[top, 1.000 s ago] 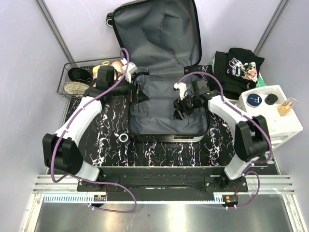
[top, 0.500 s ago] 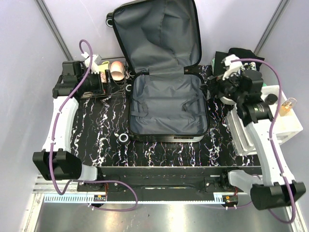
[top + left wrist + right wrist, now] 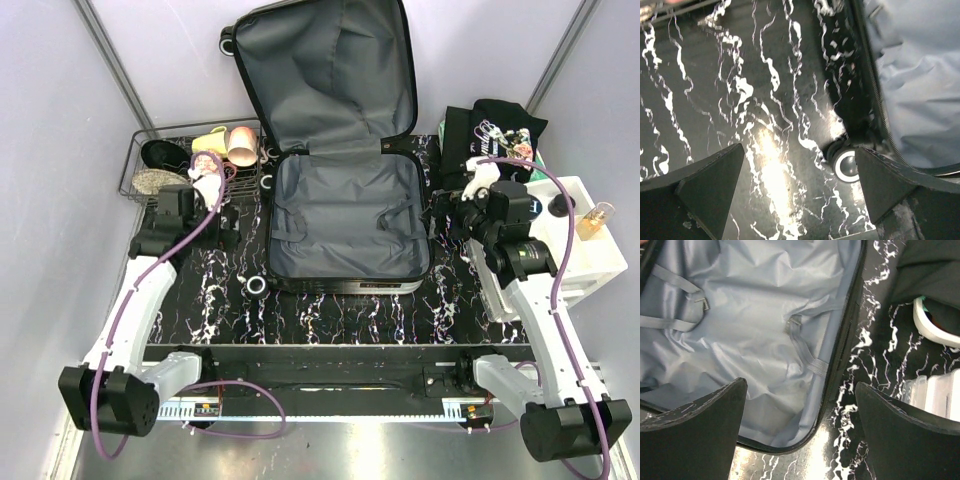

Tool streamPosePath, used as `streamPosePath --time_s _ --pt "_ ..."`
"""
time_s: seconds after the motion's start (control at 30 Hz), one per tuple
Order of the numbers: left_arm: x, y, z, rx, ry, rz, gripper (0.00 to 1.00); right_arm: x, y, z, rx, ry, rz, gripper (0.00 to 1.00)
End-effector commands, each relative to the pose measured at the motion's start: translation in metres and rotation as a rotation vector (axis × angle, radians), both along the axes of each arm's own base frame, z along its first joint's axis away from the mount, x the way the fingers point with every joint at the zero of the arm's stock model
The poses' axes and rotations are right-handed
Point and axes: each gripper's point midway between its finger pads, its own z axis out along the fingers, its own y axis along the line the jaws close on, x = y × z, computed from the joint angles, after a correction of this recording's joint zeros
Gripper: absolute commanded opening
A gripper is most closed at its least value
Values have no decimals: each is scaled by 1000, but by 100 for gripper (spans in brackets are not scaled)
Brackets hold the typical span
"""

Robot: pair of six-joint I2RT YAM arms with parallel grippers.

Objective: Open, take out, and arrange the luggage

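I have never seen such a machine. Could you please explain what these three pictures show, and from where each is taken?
Two robot arms stand at the near edge of a black table. The wide picture comes from a camera above them; the other two come from a camera on each wrist, so the dark wedges there are that arm's own claw. The left claw and the right claw are open and hold nothing. An open, empty suitcase lies in the middle, a wire basket on its left, black clothing and a white bin on its right.
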Motion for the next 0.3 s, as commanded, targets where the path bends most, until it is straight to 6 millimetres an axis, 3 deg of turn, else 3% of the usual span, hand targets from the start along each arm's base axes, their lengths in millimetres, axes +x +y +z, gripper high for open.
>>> streamPosePath --time_s 0.0,0.17,0.27 --pt "5 29 15 146 -169 120 99 5 -16 14 -24 -88 -82 100" --pt "2 35 21 165 -209 143 99 3 -16 31 -20 -147 -80 100" --pt "-2 35 36 156 -266 154 99 -2 -14 47 -10 -191 -67 100"
